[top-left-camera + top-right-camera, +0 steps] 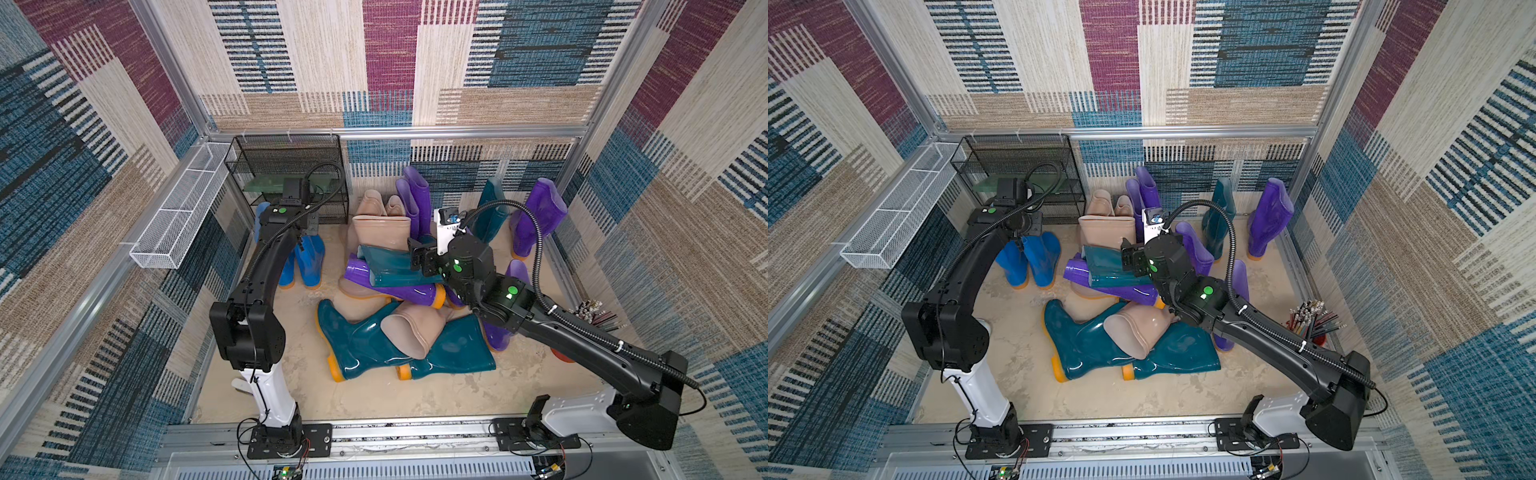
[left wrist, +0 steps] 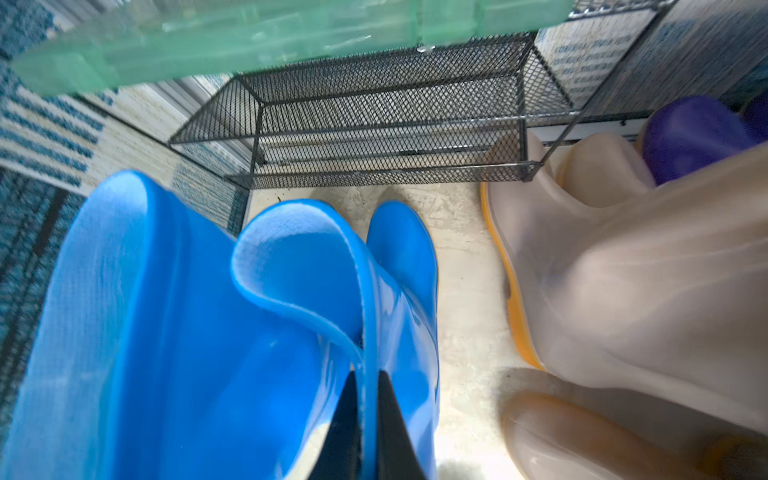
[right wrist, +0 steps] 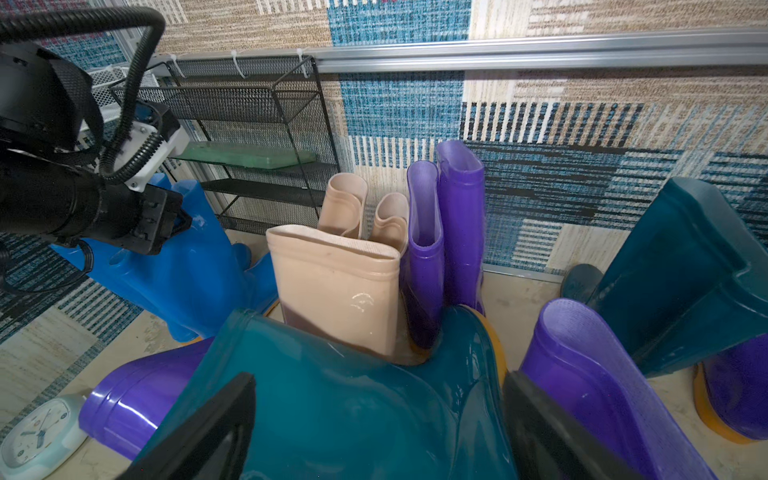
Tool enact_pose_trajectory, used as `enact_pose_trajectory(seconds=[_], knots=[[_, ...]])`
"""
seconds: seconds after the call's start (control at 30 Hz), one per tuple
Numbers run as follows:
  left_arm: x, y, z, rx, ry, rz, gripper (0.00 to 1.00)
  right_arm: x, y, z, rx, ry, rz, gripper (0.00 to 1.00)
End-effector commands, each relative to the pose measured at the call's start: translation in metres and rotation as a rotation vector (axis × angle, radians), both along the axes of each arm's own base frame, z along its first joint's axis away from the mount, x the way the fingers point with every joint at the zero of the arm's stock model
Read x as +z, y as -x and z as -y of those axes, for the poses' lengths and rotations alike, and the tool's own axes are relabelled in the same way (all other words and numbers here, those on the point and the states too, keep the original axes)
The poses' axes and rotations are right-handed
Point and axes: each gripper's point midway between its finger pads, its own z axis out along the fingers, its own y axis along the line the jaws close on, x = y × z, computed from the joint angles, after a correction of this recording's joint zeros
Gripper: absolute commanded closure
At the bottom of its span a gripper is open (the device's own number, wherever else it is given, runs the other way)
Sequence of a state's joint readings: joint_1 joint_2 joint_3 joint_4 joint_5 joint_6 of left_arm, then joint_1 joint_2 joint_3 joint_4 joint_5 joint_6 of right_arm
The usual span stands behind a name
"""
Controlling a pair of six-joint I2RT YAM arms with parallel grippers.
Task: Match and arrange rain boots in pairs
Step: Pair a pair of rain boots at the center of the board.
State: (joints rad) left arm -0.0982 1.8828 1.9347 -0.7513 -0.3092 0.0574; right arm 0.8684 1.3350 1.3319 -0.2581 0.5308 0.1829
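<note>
Two bright blue rain boots (image 1: 309, 262) stand side by side near the black rack. My left gripper (image 2: 368, 419) is shut on the thin top rim of one blue boot (image 2: 291, 266), with a finger on each side of the wall. A dark teal boot (image 3: 332, 399) lies on top of the middle pile (image 1: 390, 270). My right gripper (image 3: 374, 432) stands wide open around it, a finger (image 3: 208, 428) at each flank. Under it lies a purple boot (image 1: 390, 289). A beige boot (image 1: 382, 232) stands just behind the pile.
Two teal boots (image 1: 357, 340) and a beige one (image 1: 415, 328) lie at the front. Purple boots (image 1: 415, 195), a teal one (image 1: 492, 212) and another purple one (image 1: 538, 216) stand at the back. Black mesh rack (image 1: 286, 166), white wall basket (image 1: 183, 212), pencil pot (image 1: 590, 316), clock (image 3: 37, 432).
</note>
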Motion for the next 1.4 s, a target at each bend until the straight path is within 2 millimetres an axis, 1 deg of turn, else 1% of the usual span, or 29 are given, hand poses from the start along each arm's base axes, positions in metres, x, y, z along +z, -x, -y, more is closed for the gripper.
enact_pose_trajectory(seconds=[0.0,0.17,0.23,0.33,0.4,0.47,0.5,0.6,0.7,0.77,0.8,0.83,0.87,0.9,0.97,1.03,1.1,1.2,1.27,1.3,1.33,1.37], knots=[[0.017,-0.009,-0.011,0.006,-0.076,0.050,1.00,0.010,-0.002,0.001,-0.003,-0.040,0.024,0.05],[0.020,-0.006,-0.030,0.064,-0.162,0.058,1.00,0.010,-0.001,0.003,-0.004,-0.040,0.024,0.05],[0.020,-0.003,-0.035,0.078,-0.172,0.048,1.00,0.011,-0.001,0.005,-0.006,-0.045,0.026,0.05],[0.021,0.000,-0.033,0.062,-0.171,0.055,1.00,0.011,-0.002,0.006,-0.009,-0.046,0.027,0.05],[0.020,-0.001,-0.037,0.060,-0.195,0.047,1.00,0.012,-0.003,0.009,-0.021,-0.041,0.028,0.05],[0.019,-0.002,-0.037,0.041,-0.208,0.040,1.00,0.014,-0.005,0.017,-0.046,-0.037,0.030,0.05],[0.021,-0.002,-0.037,0.039,-0.209,0.048,1.00,0.017,-0.006,0.021,-0.057,-0.037,0.032,0.05],[0.026,-0.006,-0.034,0.027,-0.197,0.054,1.00,0.029,-0.013,0.042,-0.100,-0.046,0.042,0.05],[0.025,-0.007,-0.033,0.026,-0.189,0.042,1.00,0.042,-0.021,0.064,-0.128,-0.037,0.055,0.05],[0.023,-0.004,-0.029,0.023,-0.149,0.039,0.78,0.049,-0.031,0.081,-0.156,-0.040,0.051,0.05],[0.022,-0.002,-0.026,0.014,-0.128,0.034,0.69,0.050,-0.035,0.088,-0.165,-0.037,0.043,0.05],[0.025,0.001,-0.021,0.009,-0.095,0.038,0.56,0.050,-0.040,0.095,-0.174,-0.030,0.034,0.05],[0.029,0.003,-0.017,-0.003,-0.063,0.044,0.48,0.050,-0.044,0.102,-0.189,-0.021,0.026,0.05],[0.032,0.007,-0.012,-0.016,-0.035,0.047,0.44,0.048,-0.048,0.107,-0.207,-0.009,0.016,0.05],[0.046,0.016,-0.003,-0.038,0.028,0.070,0.32,0.044,-0.053,0.117,-0.238,0.014,-0.005,0.05],[0.061,0.027,0.007,-0.062,0.095,0.099,0.25,0.041,-0.054,0.126,-0.274,0.026,-0.018,0.05],[0.077,0.041,0.022,-0.104,0.179,0.131,0.23,0.041,-0.051,0.136,-0.316,0.021,-0.032,0.05],[0.099,0.068,0.051,-0.182,0.293,0.173,0.22,0.042,-0.039,0.152,-0.381,-0.003,-0.051,0.05],[0.106,0.085,0.078,-0.261,0.366,0.196,0.22,0.041,-0.029,0.161,-0.400,-0.005,-0.051,0.05],[0.111,0.095,0.095,-0.316,0.406,0.222,0.22,0.038,-0.023,0.165,-0.406,-0.007,-0.056,0.05],[0.111,0.104,0.114,-0.389,0.447,0.239,0.22,0.035,-0.018,0.171,-0.418,-0.010,-0.068,0.05],[0.115,0.113,0.129,-0.455,0.484,0.267,0.22,0.030,-0.014,0.176,-0.432,-0.008,-0.082,0.05]])
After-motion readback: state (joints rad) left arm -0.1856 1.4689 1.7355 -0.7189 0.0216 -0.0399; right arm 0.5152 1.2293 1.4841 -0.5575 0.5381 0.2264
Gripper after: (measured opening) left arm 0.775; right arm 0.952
